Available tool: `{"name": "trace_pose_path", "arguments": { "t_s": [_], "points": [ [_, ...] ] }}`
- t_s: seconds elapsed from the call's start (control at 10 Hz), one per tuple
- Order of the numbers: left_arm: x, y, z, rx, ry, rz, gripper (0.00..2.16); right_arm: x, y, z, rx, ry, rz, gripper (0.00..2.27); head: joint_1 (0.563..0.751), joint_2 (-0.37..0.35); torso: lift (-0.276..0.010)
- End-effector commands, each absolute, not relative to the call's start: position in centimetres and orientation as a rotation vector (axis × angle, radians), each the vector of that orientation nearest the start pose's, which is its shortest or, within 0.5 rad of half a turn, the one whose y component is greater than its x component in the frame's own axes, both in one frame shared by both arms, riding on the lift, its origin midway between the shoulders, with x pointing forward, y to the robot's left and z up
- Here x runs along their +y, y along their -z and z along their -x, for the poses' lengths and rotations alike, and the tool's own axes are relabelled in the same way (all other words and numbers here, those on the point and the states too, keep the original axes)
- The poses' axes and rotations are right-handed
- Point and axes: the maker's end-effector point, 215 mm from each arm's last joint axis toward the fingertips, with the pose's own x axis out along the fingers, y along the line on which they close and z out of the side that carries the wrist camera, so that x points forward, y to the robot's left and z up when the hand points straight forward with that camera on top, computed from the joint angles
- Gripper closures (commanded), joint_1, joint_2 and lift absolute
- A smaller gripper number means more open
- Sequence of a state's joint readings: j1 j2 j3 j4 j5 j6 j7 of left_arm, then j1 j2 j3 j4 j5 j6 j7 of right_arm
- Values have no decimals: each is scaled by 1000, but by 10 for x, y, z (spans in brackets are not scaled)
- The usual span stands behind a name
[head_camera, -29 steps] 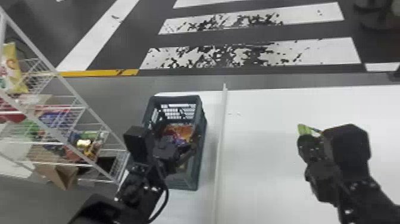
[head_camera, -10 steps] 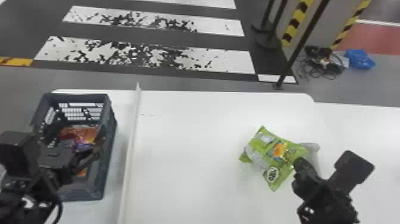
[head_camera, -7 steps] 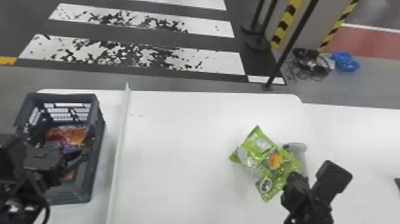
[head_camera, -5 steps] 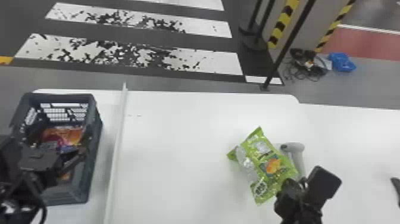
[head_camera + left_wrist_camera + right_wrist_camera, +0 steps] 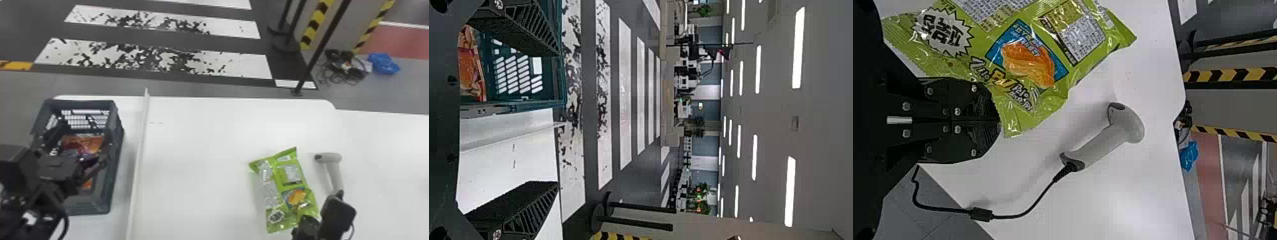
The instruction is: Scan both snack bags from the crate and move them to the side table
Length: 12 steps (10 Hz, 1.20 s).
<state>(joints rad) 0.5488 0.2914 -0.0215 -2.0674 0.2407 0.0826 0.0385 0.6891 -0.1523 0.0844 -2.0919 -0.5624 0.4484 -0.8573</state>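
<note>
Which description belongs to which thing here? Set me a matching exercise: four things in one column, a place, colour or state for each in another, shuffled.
Things:
1. Green snack bag
2. Scanner
3. Crate
4. Left gripper

Descriptions:
A. Light grey, with a black cable
B. Fingers apart
C. Lying on the white table
D. Has an orange packet inside

Pairs: 1-C, 2-A, 3-D, 4-B
</note>
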Motion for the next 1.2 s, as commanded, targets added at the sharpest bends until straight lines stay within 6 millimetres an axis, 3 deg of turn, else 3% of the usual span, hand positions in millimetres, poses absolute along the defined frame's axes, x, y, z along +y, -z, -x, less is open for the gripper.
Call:
{"name": "trace_pose_path", "arguments": {
  "t_s": [0.0,0.2,0.4,0.5,0.8,0.9,1.1],
  "points": [
    [246,372,-430,154,114,-12,70,-295,547,-259,829,586,-129,2199,695,-99,-29],
    [246,371,-429,153,119,-15,70,-298,548,-254,834,619,-105,1835,695,-85,-29],
    [244,371,-428,155,123,-15,70,-306,547,-246,841,666,-72,167,695,-95,-29],
    [242,370,-428,153,127,-13,70,-302,548,-243,857,659,-80,6,695,-105,-29],
    [240,371,-427,155,129,-10,70,-291,550,-235,921,616,-65,33,695,-96,-29],
    [240,371,-427,154,128,-12,70,-301,547,-240,916,625,-19,33,695,-92,-29],
    [238,372,-426,155,131,-10,70,-300,557,-239,951,617,30,33,695,-103,-29]
  ]
}}
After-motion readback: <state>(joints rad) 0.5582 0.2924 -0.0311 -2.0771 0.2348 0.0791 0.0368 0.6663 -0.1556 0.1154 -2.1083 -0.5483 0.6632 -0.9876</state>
